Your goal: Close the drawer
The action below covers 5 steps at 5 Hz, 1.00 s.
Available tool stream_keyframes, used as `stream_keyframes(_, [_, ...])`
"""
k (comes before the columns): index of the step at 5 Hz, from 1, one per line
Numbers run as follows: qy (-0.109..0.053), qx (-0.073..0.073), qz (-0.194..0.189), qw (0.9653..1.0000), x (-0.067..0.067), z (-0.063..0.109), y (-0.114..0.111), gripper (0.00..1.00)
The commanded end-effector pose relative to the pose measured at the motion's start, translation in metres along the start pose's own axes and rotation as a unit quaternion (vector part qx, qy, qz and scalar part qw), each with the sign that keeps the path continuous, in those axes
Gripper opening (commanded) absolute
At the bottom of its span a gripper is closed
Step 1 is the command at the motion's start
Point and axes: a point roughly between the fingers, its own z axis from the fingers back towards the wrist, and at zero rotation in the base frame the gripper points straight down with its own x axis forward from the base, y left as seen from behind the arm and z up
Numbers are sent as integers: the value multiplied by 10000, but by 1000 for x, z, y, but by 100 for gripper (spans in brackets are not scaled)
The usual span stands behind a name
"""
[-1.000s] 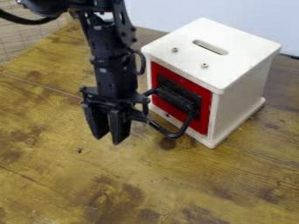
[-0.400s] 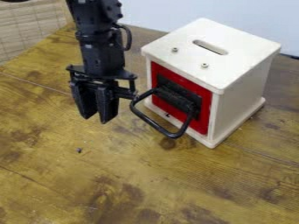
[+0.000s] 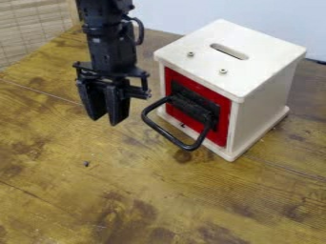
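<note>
On the wooden table [image 3: 76, 181], the drawer [image 3: 197, 107] sits at four o'clock from the claw [image 3: 106, 112], apart; the claw is released.

Even, fairly bright light, faint shadow beside the box [image 3: 235, 81], soft grain, black hand [image 3: 107, 103] perhaps slightly blurred

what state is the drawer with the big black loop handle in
Shut, as far as this view shows: the drawer's red front panel appears level with the white cube box's front edges, with no gap visible.

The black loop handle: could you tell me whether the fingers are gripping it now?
No, the fingers stand apart from the handle.
</note>
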Motion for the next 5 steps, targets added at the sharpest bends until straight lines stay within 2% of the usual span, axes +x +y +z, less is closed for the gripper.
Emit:
stream_keyframes(1, [-402,106,92,9991,3,29,9,100])
stream_keyframes(5, [-561,195,41,9982,1,45,11,100])
